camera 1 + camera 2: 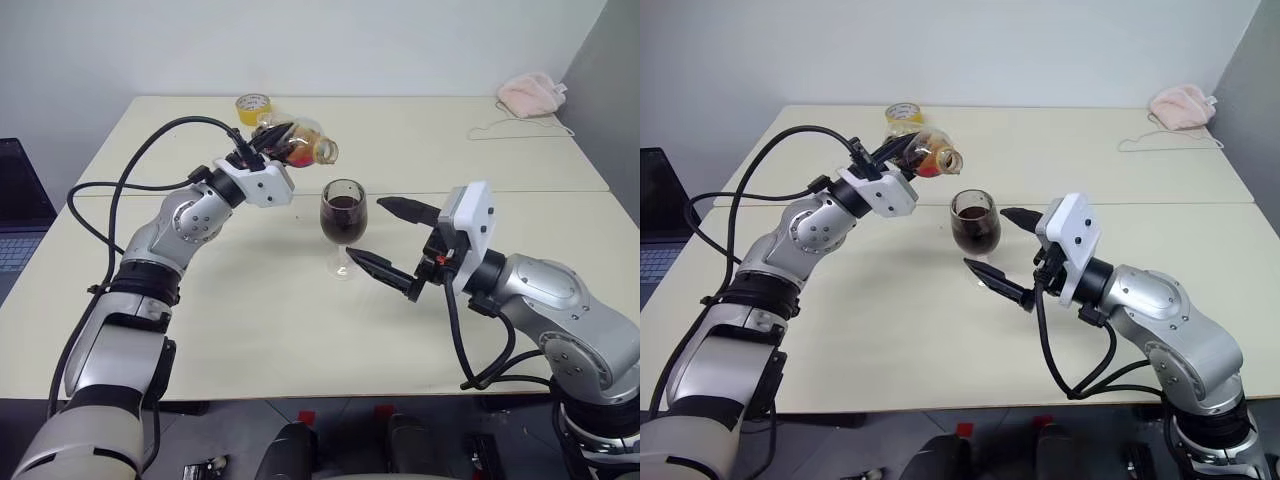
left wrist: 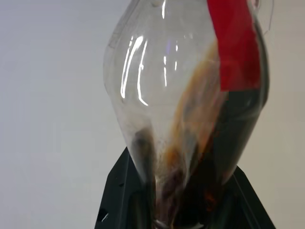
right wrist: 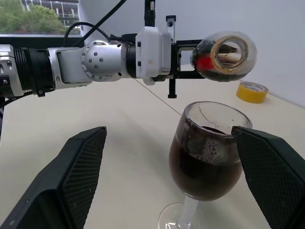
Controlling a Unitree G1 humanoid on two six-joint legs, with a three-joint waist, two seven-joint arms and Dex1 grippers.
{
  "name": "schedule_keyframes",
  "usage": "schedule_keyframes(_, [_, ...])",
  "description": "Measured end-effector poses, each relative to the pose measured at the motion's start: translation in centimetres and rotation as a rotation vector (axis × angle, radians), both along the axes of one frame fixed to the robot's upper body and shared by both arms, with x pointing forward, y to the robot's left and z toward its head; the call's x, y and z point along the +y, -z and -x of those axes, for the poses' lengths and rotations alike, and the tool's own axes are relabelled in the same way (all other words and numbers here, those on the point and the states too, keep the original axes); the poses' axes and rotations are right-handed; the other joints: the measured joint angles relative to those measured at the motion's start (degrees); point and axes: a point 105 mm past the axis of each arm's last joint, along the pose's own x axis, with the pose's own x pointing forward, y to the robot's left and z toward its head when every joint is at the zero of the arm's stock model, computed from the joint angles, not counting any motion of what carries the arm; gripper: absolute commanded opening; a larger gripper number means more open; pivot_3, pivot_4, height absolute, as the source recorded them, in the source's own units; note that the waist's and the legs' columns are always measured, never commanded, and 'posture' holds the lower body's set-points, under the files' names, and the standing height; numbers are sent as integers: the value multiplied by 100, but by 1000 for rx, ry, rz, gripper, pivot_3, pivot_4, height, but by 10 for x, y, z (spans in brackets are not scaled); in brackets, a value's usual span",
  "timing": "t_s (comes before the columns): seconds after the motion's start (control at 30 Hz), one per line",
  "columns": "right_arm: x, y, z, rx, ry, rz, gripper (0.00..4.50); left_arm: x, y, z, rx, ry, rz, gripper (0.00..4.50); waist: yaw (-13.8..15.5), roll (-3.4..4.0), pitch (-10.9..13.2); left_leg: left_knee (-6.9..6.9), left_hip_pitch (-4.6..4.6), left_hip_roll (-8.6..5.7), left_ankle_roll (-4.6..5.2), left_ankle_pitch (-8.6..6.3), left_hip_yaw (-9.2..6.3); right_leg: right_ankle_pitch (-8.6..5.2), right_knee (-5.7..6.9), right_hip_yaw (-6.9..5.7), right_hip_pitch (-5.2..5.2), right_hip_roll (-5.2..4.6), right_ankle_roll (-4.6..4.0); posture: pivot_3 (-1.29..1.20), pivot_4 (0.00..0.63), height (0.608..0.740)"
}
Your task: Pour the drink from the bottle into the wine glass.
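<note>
1. Two grippers are at work over the pale table (image 1: 250, 330). The left gripper (image 1: 262, 146) is clenched on the bottle (image 1: 300, 142), its black fingers (image 2: 119, 191) pinching the rounded base end while the open mouth points out past them, lying roughly level.
2. Just beyond and below that mouth stands the wine glass (image 1: 343, 225), upright on its foot, the bowl well over half full of the drink (image 3: 202, 171), with a little foam on top.
3. The right gripper (image 1: 392, 240) is released, fingers spread wide, with the glass standing near their tips, one tip close beside the bowl; I cannot tell whether it touches.
4. Some dark drink is still inside the bottle, but with the glass this full I judge the pour nearly finished.
5. Handling: the bottle is thin plastic, still partly filled with drink; it would dent under a hard squeeze, so the firm base end is a fair hold.
6. The glass is the delicate one: brittle, top-heavy with liquid, smooth-sided. I would take it low on the bowl or at the stem (image 3: 189, 212), gently, and keep it upright.
7. A yellow tape roll (image 1: 253, 106) and a pink cloth (image 1: 530, 94) lie well beyond the fingers, clear of the work.
</note>
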Motion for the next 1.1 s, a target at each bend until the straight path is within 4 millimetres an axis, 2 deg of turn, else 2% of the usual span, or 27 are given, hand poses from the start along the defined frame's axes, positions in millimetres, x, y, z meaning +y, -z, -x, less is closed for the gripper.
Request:
schedule_keyframes(0.23, [2, 1, 6, 13, -55, 13, 4500, 21, 7, -4, 160, -66, 325, 734, -16, 1, 0, 1, 1, 3, 0, 0, 0, 0, 0, 1, 0, 0, 0, 0, 150, 740])
schedule_keyframes(0.3, [2, 0, 6, 10, -63, 19, 4500, 28, 14, -3, 215, -86, 416, 701, -17, 1, -1, 1, 1, 4, 0, 0, -1, 0, 0, 1, 1, 0, 0, 0, 150, 740])
schedule_keyframes(0.47, [5, -8, 5, 12, -89, 24, 4500, 48, 49, 0, 393, -163, 658, 687, -15, 0, -1, 5, 0, 3, 0, 0, -2, 0, 0, 1, 1, 0, 0, 0, 150, 740])
schedule_keyframes(0.57, [5, -16, 4, 2, -93, 19, 4500, 56, 59, 0, 454, -192, 746, 687, 6, -2, -2, 8, 0, 3, 0, 0, -5, 0, -1, -3, 4, -1, 0, 0, 150, 740])
schedule_keyframes(0.7, [6, -20, 2, 26, -110, 39, 4500, 67, 58, 0, 473, -199, 885, 687, 8, -2, -3, 14, -2, -1, 0, 0, 0, 0, -1, 1, 5, -7, -1, 0, 150, 740])
schedule_keyframes(0.8, [7, -24, 1, 28, -124, 56, 4500, 74, 77, 2, 533, -208, 1024, 686, 6, -4, -5, 13, -2, 2, -1, 0, -3, 0, -2, -4, 4, -6, -1, 0, 150, 740])
schedule_keyframes(0.87, [7, -23, 1, 41, -129, 68, 4500, 79, 87, 2, 562, -228, 1070, 686, 6, -5, -4, 15, -4, 1, -1, 0, 0, 0, -1, -2, 4, -7, -1, 0, 150, 740])
schedule_keyframes(1.1, [8, -26, 1, 47, -151, 100, 4500, 88, 101, 2, 597, -258, 1111, 686, 19, -5, -5, 20, -6, 0, -1, 0, 0, 0, -2, -3, 5, -8, -1, 0, 150, 740])
